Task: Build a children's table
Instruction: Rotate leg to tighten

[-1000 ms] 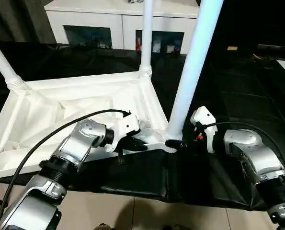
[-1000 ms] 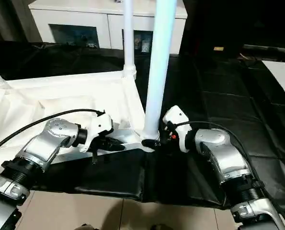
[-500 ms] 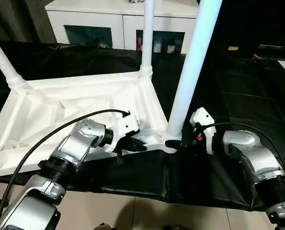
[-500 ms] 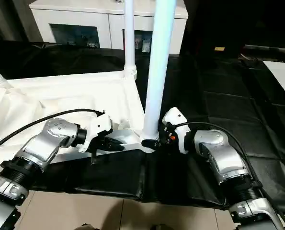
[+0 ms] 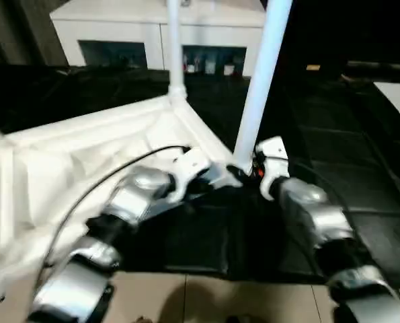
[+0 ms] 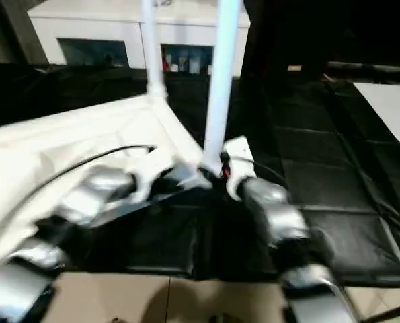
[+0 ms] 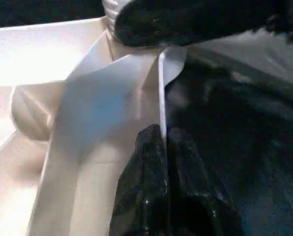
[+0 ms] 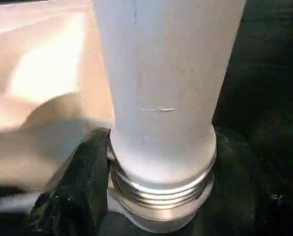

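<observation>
The children's table lies upside down: its white tabletop shows the ribbed underside. Two white legs stand upright in corner sockets, a far leg and a near leg. My left gripper is at the near corner; the left wrist view has its black fingers shut on the tabletop's thin rim. From the other side my right gripper reaches the near leg's foot. In the right wrist view a black finger hugs that leg's threaded base where it sits in the socket.
A black padded mat covers the ground under and to the right of the tabletop. A white cabinet with dark glass doors stands behind. Pale floor tiles run along the near edge, and a white sheet lies at the far right.
The whole picture has swung and blurred, so the camera has moved. Both grippers stay at the tabletop's near corner, the right one still at the near leg's base.
</observation>
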Controlling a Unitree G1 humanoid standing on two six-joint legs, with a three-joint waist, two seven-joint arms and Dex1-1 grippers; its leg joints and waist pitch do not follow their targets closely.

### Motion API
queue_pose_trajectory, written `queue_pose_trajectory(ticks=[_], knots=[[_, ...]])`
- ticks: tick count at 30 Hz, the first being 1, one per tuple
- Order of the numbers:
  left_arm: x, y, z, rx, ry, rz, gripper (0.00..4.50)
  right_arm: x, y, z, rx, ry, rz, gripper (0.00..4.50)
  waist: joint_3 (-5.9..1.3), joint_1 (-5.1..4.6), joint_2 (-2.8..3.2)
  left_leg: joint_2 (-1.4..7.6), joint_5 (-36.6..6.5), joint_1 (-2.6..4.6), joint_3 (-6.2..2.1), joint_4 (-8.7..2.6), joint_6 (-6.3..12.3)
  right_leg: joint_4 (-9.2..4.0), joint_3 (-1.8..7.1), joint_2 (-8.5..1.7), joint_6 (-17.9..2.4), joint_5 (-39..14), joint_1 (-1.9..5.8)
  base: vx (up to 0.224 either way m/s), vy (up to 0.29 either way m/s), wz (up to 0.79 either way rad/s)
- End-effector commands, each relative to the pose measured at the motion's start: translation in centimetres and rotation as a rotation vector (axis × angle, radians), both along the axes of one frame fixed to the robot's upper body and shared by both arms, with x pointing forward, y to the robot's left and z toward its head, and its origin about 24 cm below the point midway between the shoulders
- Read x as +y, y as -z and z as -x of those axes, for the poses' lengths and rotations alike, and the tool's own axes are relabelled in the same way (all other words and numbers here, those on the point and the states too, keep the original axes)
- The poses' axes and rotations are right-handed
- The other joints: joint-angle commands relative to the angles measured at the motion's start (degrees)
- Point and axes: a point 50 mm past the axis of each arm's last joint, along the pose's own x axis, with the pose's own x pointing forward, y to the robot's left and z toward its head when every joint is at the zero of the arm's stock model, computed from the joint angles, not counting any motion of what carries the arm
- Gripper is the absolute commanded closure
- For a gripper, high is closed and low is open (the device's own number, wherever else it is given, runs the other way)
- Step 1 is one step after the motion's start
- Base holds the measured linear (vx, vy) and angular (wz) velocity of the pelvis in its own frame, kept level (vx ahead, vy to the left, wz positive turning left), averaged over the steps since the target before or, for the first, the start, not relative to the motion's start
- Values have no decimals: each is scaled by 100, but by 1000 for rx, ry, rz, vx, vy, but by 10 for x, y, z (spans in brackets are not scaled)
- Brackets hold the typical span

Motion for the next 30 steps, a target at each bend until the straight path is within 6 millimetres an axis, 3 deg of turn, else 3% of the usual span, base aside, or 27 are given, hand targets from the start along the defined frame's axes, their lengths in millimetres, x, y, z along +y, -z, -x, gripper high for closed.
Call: queue_pose_trajectory(ticks=[1, 3, 7, 8, 12, 14, 16, 20, 21, 22, 23, 24, 25, 26, 30], knots=[[-8, -14, -7, -60, -25, 56, 450, -36, 35, 10, 155, 275, 86, 182, -422, -13, 2, 93, -1173, 29, -24, -432, 146, -563, 227, -268, -772, -2329, 336, 0, 0, 0], [-17, -14, -7, -77, -25, 54, 450, -20, 38, 9, 152, 325, 87, 182, -412, -32, 9, 92, -1349, 55, -26, -444, 147, -590, 210, -258, -740, -2411, 333, 0, 0, 0], [-23, -14, -6, -84, 2, 52, 450, -1, 35, 6, 117, 287, 97, 182, -422, -56, 14, 109, -1391, 30, -49, -478, 148, -555, 211, -275, -788, -2176, 366, 0, 0, 0], [-22, -14, -7, -86, 5, 48, 450, 2, 32, 5, 96, 277, 81, 126, -421, -53, 13, 113, -1431, 36, -46, -480, 162, -560, 212, -280, -801, -2147, 365, 0, 0, 0], [-15, -11, -8, -87, 11, 25, 450, -1, 16, -2, -18, 286, 65, 106, -436, -43, 1, 106, -1290, 38, -20, -463, 249, -540, 244, -287, -917, -1845, 372, 0, 0, 0], [-14, -10, -8, -85, 15, 22, 450, -3, 14, -3, -28, 288, 67, 69, -445, -28, -5, 107, -1170, 30, -9, -455, 311, -499, 253, -282, -1025, -1591, 383, 0, 0, 0], [-11, -9, -7, -79, 25, 21, 450, -8, 9, -5, -55, 277, 65, 65, -437, -11, -14, 99, -1118, 16, -3, -457, 363, -512, 243, -289, -1003, -1711, 398, 0, 0, 0], [-3, -7, -2, -62, 103, 8, 450, -20, -10, -1, -132, 79, 47, 58, -449, 52, -30, 104, -926, 24, 15, -445, 525, -506, 254, -282, -1031, -1490, 426, 0, 0, 0], [-1, -6, 2, -49, 158, 6, 450, -25, -16, 4, -146, -40, 44, 58, -456, 77, 8, 129, -816, 36, 17, -445, 622, -476, 266, -281, -1147, -1210, 418, 0, 0, 0], [0, -6, 3, -45, 171, 5, 450, -25, -17, 6, -148, -72, 43, 58, -460, 78, -13, 129, -789, 22, 15, -440, 666, -464, 261, -273, -1176, -1120, 438, 0, 0, 0], [2, -5, 8, -21, 238, 3, 450, -29, -19, 16, -147, -237, 63, 58, -453, 92, 49, 129, -732, -5, 2, -445, 724, -437, 258, -278, -1226, -1023, 462, 0, 0, 0], [3, -5, 8, -19, 243, 3, 450, -29, -19, 17, -146, -251, 65, 58, -451, 101, 31, 147, -756, 2, 0, -447, 750, -449, 256, -278, -1218, -999, 465, 0, 0, 0], [5, -5, 13, -2, 303, 3, 450, -32, -20, 29, -138, -406, 105, 58, -444, 88, 81, 147, -842, -1, -4, -451, 749, -447, 255, -280, -1248, -1057, 455, 0, 0, 0], [6, -5, 15, 2, 339, 1, 450, -33, -19, 36, -131, -496, 132, 58, -446, 100, 48, 166, -912, 14, -1, -446, 732, -457, 267, -284, -1243, -1073, 455, 0, 0, 0], [16, -4, 28, 72, 499, -37, 450, -46, -24, 52, -74, -650, 135, 58, -426, 90, 80, 177, -1185, 17, -19, -478, 640, -492, 267, -289, -1235, -1409, 468, 0, 0, 0]])
